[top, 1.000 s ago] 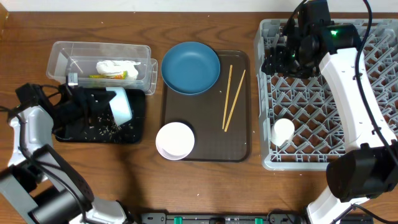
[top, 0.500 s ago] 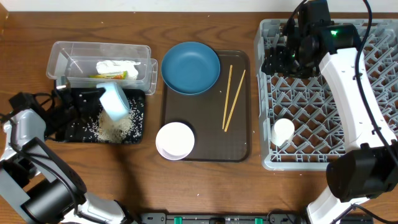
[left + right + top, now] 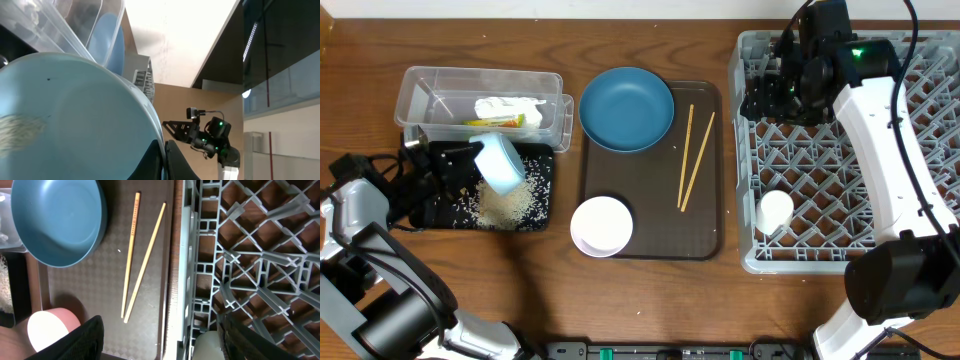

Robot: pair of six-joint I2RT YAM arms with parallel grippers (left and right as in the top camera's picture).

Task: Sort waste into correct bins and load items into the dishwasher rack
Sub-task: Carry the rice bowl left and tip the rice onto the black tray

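Table: wood table (image 3: 520,300), rack (image 3: 840,190) at my right.
Bowl: my left fingers (image 3: 170,162) clamp the light blue bowl (image 3: 502,163), tipped over the black tray (image 3: 552,185) so rice (image 3: 505,205) drops there.
Spare arm: my right fingers (image 3: 75,342) apart, empty, parked above the rack's corner.

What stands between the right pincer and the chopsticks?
Nothing visible blocks the way. The open right pincer hangs over the rack's left side, and the chopsticks lie uncovered on the brown tray beside it. Only the rack's low left wall lies between them, below the pincer.
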